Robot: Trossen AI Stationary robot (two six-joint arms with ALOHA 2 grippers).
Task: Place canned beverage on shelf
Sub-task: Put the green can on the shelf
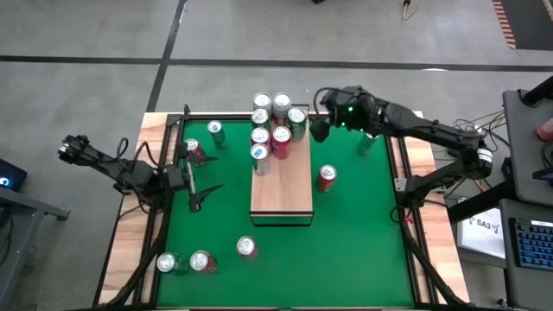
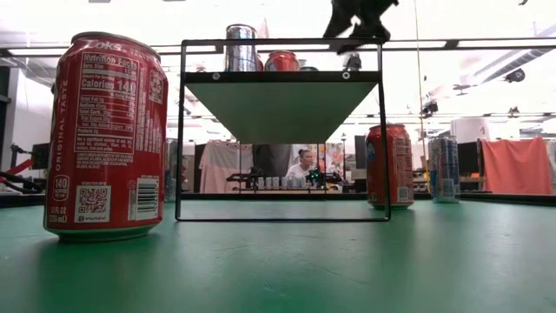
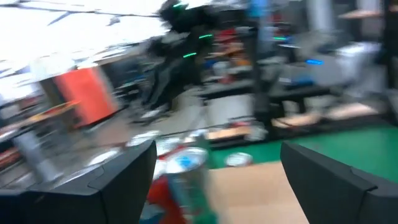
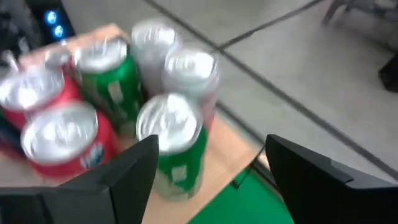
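A red can stands nearest on the green table. The left gripper waits with jaws spread beside the shelf. At its far end, the right gripper, jaws spread, hovers just beside a green can.

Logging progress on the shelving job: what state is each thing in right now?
shelf: far end packed with upright cans, near part bare.
green can: upright at the shelf's far right corner, not gripped.
red can: upright on the green mat, right of the shelf.
right gripper: open, beside the green can.
left gripper: open, empty, left of the shelf.
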